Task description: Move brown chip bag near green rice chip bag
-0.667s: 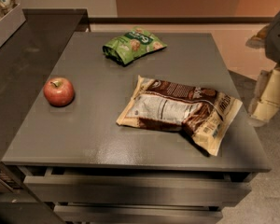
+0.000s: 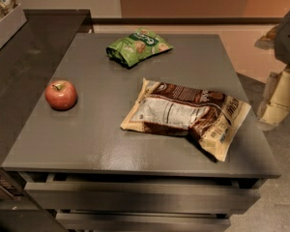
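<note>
The brown chip bag [image 2: 186, 116] lies flat on the grey table [image 2: 87, 139], right of centre, its white label panel facing up and its right end near the table's right edge. The green rice chip bag [image 2: 137, 46] lies at the table's far side, a little left of centre, well apart from the brown bag. My gripper [image 2: 279, 96] hangs just off the table's right edge, beside the brown bag's right end and not touching it. It holds nothing that I can see.
A red apple [image 2: 61, 94] sits on the table's left side. A dark counter [image 2: 24, 66] adjoins the table on the left, with a tray of items [image 2: 2, 13] at its far corner. Drawers [image 2: 135, 197] show below the table's front edge.
</note>
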Controlling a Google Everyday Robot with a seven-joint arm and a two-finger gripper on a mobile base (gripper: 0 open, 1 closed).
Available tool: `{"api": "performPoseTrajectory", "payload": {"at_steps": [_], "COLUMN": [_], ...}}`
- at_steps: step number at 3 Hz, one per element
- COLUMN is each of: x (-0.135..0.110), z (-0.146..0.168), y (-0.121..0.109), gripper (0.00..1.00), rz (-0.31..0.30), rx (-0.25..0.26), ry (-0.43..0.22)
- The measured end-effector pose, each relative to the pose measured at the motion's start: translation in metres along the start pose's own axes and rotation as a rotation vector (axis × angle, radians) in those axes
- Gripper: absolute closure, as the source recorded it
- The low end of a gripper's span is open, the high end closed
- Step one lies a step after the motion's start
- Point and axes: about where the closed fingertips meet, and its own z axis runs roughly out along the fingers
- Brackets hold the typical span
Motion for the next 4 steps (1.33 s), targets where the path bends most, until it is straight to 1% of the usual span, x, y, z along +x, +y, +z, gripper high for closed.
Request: {"api": "performPoseTrajectory", "payload": {"at_steps": [1,2,3,4], "x": [-0.017,-0.044,-0.063,-0.077], "z": [0.013,0.037,0.059,0.076], "y": [-0.003,-0.006,-0.003,0.003], "gripper": [0.00,0.00,0.00,0.00], "rz": [-0.019,-0.045,-0.052,-0.041], "rx": [-0.022,-0.071,-0.123,-0.158], "ry": [-0.023,-0.062,-0.092,-0.113]}}
